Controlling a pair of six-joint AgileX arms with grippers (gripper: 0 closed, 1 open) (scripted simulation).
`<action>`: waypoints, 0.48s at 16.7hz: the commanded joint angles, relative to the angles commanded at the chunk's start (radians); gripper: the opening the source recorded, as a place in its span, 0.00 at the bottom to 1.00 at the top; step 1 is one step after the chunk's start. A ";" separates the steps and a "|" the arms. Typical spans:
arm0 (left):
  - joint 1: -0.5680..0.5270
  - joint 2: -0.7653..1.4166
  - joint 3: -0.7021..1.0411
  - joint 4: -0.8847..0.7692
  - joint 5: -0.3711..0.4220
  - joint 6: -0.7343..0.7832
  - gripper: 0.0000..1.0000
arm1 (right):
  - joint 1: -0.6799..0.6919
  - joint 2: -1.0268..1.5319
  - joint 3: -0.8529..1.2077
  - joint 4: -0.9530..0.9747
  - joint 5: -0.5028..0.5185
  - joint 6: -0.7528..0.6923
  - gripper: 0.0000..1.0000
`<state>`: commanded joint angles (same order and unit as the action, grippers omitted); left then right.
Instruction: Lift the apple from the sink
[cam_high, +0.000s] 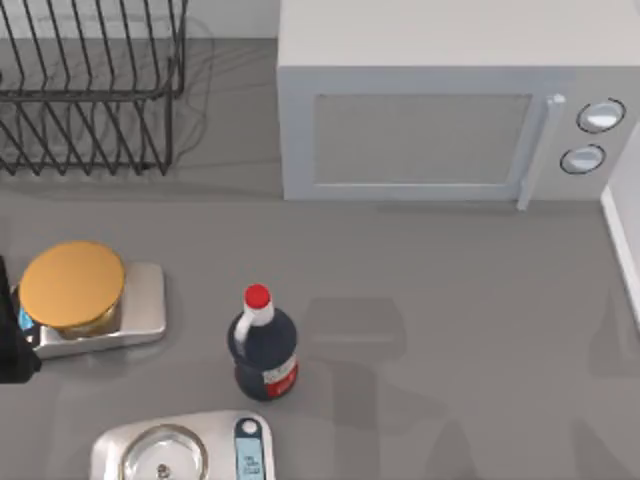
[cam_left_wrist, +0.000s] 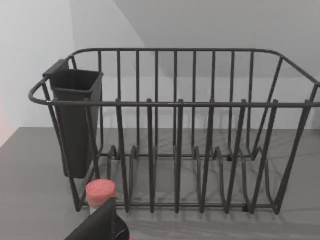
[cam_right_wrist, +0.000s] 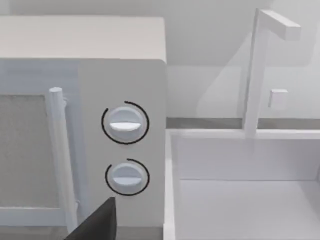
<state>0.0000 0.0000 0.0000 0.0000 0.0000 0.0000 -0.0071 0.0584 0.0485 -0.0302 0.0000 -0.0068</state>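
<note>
Right gripper (cam_right_wrist: 97, 220): a dark edge of it sits low in the right wrist view, facing the microwave (cam_right_wrist: 80, 100) and its two knobs (cam_right_wrist: 125, 124). Released or clenched, we cannot tell. Beside the microwave we note the white sink (cam_right_wrist: 240, 155) with its tap (cam_right_wrist: 255, 75) at the back rim.

Left gripper (cam_left_wrist: 100, 225): a dark part shows at the lower edge of the left wrist view, just beside the red cap (cam_left_wrist: 100, 192) of the bottle (cam_high: 263, 350). Its state we likewise cannot tell. Behind stands the wire dish rack (cam_left_wrist: 175, 150) with a dark cup (cam_left_wrist: 75, 120) hung at one end.

Top view: rack upper left, microwave upper right, bottle lower centre-left, a scale (cam_high: 140, 305) bearing a yellow disc (cam_high: 72, 285) at left, and a second scale (cam_high: 185, 450) at the bottom.

Where the apple lies we cannot tell.
</note>
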 joint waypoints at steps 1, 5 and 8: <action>0.000 0.000 0.000 0.000 0.000 0.000 1.00 | -0.005 0.039 0.032 -0.020 0.000 -0.005 1.00; 0.000 0.000 0.000 0.000 0.000 0.000 1.00 | -0.033 0.278 0.230 -0.143 0.000 -0.032 1.00; 0.000 0.000 0.000 0.000 0.000 0.000 1.00 | -0.063 0.526 0.433 -0.270 0.000 -0.060 1.00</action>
<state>0.0000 0.0000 0.0000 0.0000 0.0000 0.0000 -0.0701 0.5842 0.4818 -0.3002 0.0002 -0.0671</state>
